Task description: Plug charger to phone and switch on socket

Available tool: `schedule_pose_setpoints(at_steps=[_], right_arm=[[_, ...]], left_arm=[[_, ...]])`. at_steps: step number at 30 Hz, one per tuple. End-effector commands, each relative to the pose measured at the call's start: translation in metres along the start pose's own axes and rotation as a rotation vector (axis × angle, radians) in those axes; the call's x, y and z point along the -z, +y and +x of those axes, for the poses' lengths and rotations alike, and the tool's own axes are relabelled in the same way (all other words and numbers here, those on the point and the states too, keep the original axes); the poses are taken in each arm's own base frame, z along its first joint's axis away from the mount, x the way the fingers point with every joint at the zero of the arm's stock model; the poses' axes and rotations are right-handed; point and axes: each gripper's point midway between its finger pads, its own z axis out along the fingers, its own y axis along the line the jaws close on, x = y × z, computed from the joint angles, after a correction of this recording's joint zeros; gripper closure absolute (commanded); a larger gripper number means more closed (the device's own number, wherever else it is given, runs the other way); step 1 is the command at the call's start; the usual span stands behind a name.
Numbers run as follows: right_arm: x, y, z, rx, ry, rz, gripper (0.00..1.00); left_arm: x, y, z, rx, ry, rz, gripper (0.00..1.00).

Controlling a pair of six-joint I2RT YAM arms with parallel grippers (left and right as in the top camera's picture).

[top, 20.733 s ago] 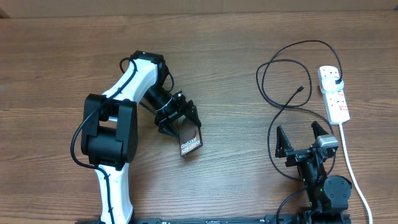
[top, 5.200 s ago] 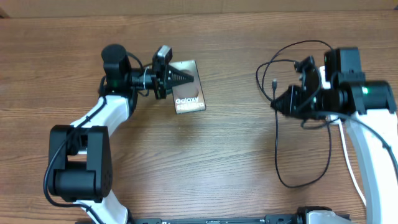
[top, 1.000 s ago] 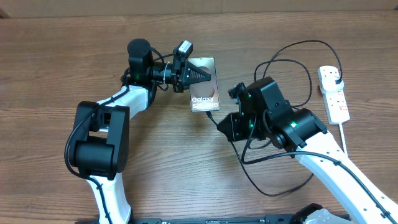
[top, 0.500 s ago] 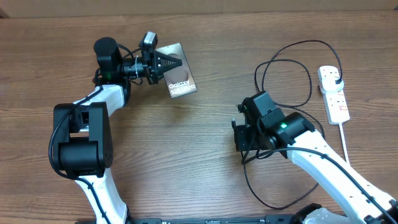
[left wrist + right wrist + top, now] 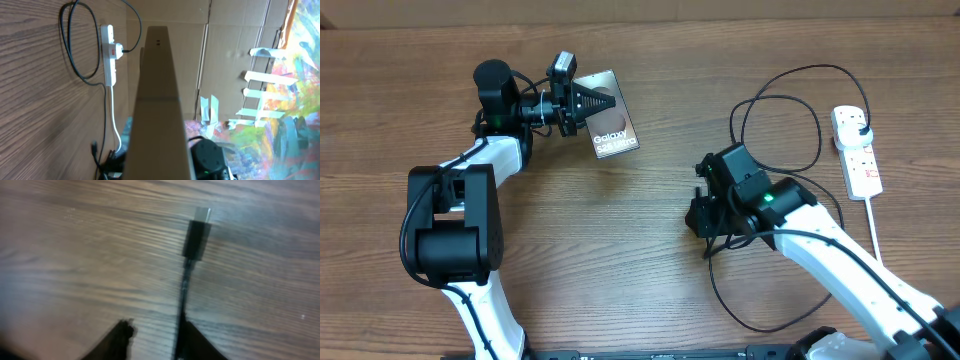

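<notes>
My left gripper (image 5: pixel 588 102) is shut on one end of the phone (image 5: pixel 612 130), a dark slab with white "Galaxy" lettering held off the table at the back left. The left wrist view shows the phone (image 5: pixel 157 100) edge-on. My right gripper (image 5: pixel 700 215) hangs low over the table's middle right with its jaws apart. In the right wrist view the charger's connector tip (image 5: pixel 197 240) lies loose on the wood, its thin black cable running along the inner side of the right finger (image 5: pixel 195 340). The charger (image 5: pixel 820 67) loops back to the white socket (image 5: pixel 857 150), where its white plug sits.
The socket's thick white cord (image 5: pixel 885 265) runs down the right side toward the front edge. Black cable loops lie around and under my right arm. Cardboard and a colourful backdrop (image 5: pixel 280 100) stand behind the table.
The left arm has drawn the phone back to the left and away from the right arm. My right gripper has dropped toward the table and opened, letting go of the cable.
</notes>
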Motion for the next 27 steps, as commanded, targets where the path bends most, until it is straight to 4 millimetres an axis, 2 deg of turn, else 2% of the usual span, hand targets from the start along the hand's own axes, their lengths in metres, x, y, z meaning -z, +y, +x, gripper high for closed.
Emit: schedule_pose_setpoints(at_steps=[1, 3, 7, 11, 16, 18, 27], right_arm=[[-0.018, -0.014, 0.004, -0.01, 0.044, 0.062, 0.33], [-0.021, -0.014, 0.002, -0.011, 0.044, 0.062, 0.15], [-0.022, -0.011, -0.007, -0.004, 0.005, 0.053, 0.0], [-0.021, -0.021, -0.018, -0.071, -0.049, 0.11, 0.0], [-0.023, -0.034, -0.021, -0.095, -0.068, 0.184, 0.0], [-0.03, -0.044, -0.02, -0.097, -0.059, 0.236, 0.0], [-0.064, -0.053, 0.0, -0.145, 0.067, 0.255, 0.0]], left_arm=[[-0.002, -0.01, 0.005, -0.053, 0.031, 0.004, 0.96], [-0.002, -0.01, 0.005, -0.053, 0.031, 0.004, 0.96], [-0.002, -0.01, 0.005, -0.053, 0.031, 0.004, 0.96], [-0.002, -0.01, 0.005, -0.06, 0.031, 0.004, 0.95], [-0.002, -0.01, 0.005, -0.059, 0.031, 0.004, 0.95], [-0.002, -0.01, 0.005, -0.059, 0.031, 0.004, 0.95], [-0.002, -0.01, 0.005, -0.06, 0.031, 0.004, 0.95]])
